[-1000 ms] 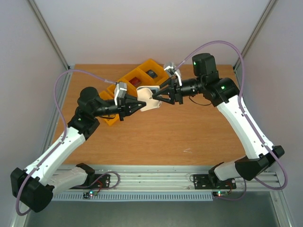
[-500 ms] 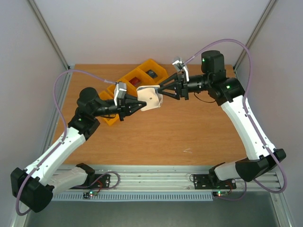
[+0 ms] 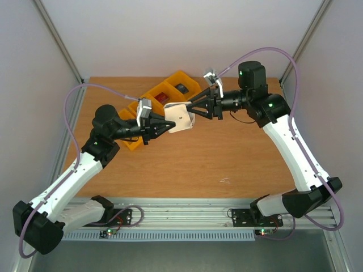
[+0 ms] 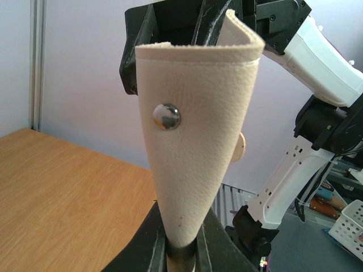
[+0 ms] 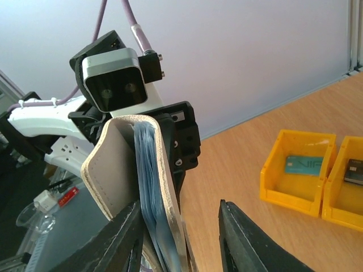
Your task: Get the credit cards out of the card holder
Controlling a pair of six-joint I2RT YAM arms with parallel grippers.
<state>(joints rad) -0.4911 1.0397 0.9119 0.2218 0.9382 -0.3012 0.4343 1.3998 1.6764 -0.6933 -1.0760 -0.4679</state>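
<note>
1. The card holder hangs in the air above the wooden table, between the two grippers and just in front of the yellow bins.
2. In the right wrist view, its open edge shows stacked blue-grey pocket layers between two pale flaps. Whether any card sits in them cannot be told.
3. Its long axis runs from the left gripper toward the right gripper. It is narrow at the left end and fans wider toward the right.
4. The outside is soft, grained, beige leather-like material with a stitched edge and a round metal snap.
5. The left fingers are clamped tight on the narrow end.
6. The right fingers stand spread around the wide end, one against a flap and the other apart from it.
7. One plastic bin holds a flat teal piece, and its neighbour holds a dark piece.
</note>
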